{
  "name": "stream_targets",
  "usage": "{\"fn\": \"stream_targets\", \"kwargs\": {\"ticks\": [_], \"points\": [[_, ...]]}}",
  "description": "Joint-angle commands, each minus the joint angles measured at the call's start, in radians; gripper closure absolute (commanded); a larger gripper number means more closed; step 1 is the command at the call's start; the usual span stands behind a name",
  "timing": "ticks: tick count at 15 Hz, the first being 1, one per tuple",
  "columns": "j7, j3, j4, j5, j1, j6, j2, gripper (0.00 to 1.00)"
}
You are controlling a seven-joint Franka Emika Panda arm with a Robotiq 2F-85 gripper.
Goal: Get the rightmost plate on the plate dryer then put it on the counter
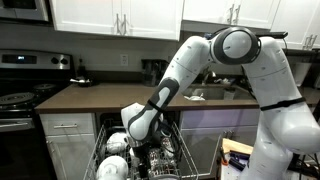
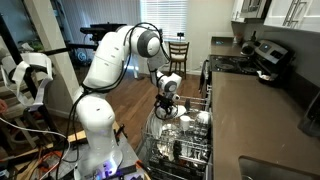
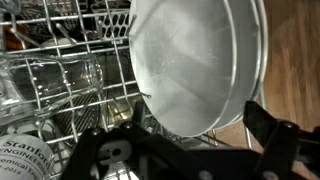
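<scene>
Wrist view puts the plate dryer (image 3: pixel 70 60) close to the lens: a grey wire rack with upright tines. At its right end a large pale plate (image 3: pixel 195 60) stands on edge between the tines, its hollow face toward the camera. A second rim shows just behind it; I cannot tell whether the two touch. Left of the plate, clear glassware (image 3: pixel 85 85) sits among the wires. In the lower left corner there is a white mug with dark printed lettering (image 3: pixel 25 160).

The gripper (image 3: pixel 190 135) comes in from the bottom edge with its jaws spread wide, one black finger on each side of the plate's lower rim. They hold nothing, and whether either finger touches the plate cannot be told.

In an exterior view the plate dryer stands drawn out below the table (image 1: pixel 100 97), a long dark brown top over white cabinet fronts. The arm (image 1: pixel 190 60) bends down so that the gripper hangs just over the dryer's contents. White dishes (image 1: pixel 115 143) sit in the plate dryer just beside the gripper. A black stove (image 1: pixel 20 98) adjoins the table's end. The plate is in the plate dryer, not on the table.
</scene>
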State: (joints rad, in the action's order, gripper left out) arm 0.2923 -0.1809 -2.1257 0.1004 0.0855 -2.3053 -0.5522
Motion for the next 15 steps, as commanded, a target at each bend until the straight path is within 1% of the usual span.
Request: {"fn": "stream_targets", "kwargs": {"ticks": [1,2,3,4,5,6,7,10,11,12,13,15], "points": [[-0.052,0.013,0.027,-0.032,0.016,0.057,-0.009,0.26],[-0.057,0.016,0.029,-0.035,0.016,0.07,-0.005,0.33],[-0.062,0.016,0.034,-0.036,0.017,0.081,-0.006,0.35],[-0.071,0.022,0.038,-0.045,0.019,0.097,-0.005,0.35],[-0.077,0.026,0.041,-0.054,0.021,0.109,-0.005,0.32],[-0.082,0.03,0.045,-0.059,0.022,0.124,-0.004,0.22],[-0.087,0.033,0.049,-0.067,0.025,0.133,-0.004,0.2],[-0.094,0.037,0.059,-0.078,0.026,0.164,-0.007,0.46],[-0.096,0.037,0.061,-0.08,0.026,0.17,-0.007,0.47],[-0.097,0.037,0.065,-0.08,0.026,0.18,-0.008,0.52],[-0.097,0.037,0.069,-0.08,0.026,0.188,-0.009,0.61],[-0.097,0.037,0.075,-0.08,0.027,0.201,-0.01,0.73]]}}
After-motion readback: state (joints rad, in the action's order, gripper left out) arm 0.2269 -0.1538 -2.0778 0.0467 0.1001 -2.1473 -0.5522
